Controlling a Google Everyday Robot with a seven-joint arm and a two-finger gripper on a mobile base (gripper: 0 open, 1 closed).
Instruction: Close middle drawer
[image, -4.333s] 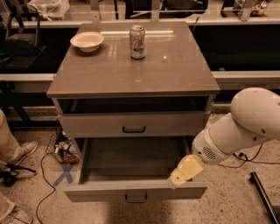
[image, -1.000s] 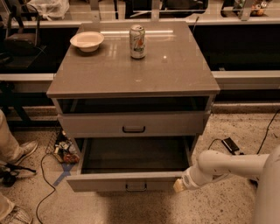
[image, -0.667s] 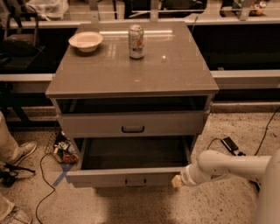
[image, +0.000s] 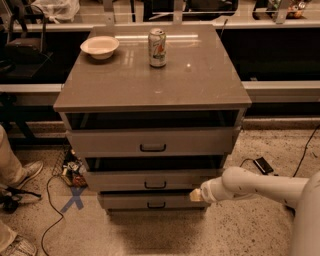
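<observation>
Gripper sits at lower-right corner of mid drawer front, approx touching; drawer sticks out a little. Grip state: can't tell.

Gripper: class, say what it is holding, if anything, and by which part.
Nothing appears to be held. The gripper rests at the lower right corner of the middle drawer front, away from its handle.

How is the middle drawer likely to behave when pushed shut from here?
The middle drawer looks like a rigid flat-fronted box, so it should probably slide straight rather than flex. The gripper sits at its front's right end, away from the central handle, so an off-centre push might skew it slightly.
</observation>
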